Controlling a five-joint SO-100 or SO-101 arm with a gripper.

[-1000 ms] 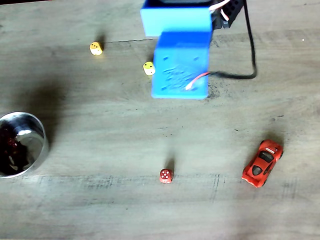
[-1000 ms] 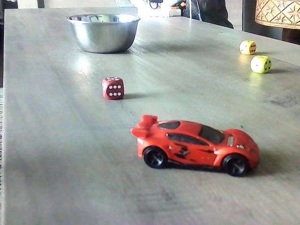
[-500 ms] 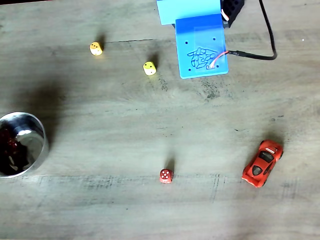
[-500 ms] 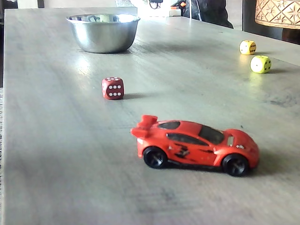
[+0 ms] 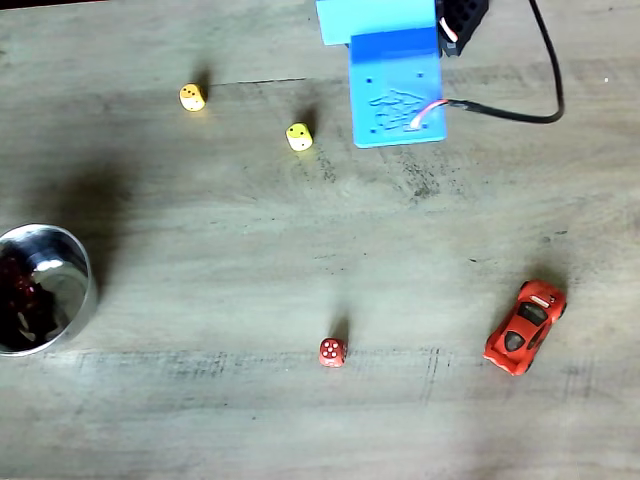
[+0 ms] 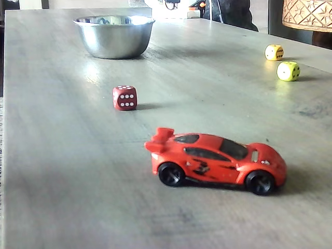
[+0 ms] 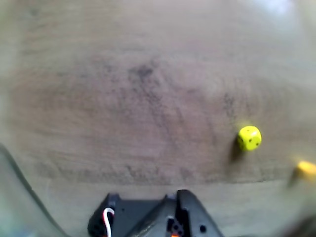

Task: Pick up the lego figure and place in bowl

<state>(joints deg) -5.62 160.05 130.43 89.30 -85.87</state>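
Wood table (image 5: 250, 230): lego figure (image 5: 22, 300) in bowl (image 5: 85, 275), orientation unclear.

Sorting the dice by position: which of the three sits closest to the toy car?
The red die: it shares the table's lower half with the car in the top-down fixed view; both yellow dice lie farther.

Three dice: two yellow dice (image 5: 299, 136) and one red die (image 5: 333, 351); one toy car (image 5: 525, 326); one bowl (image 5: 84, 272).
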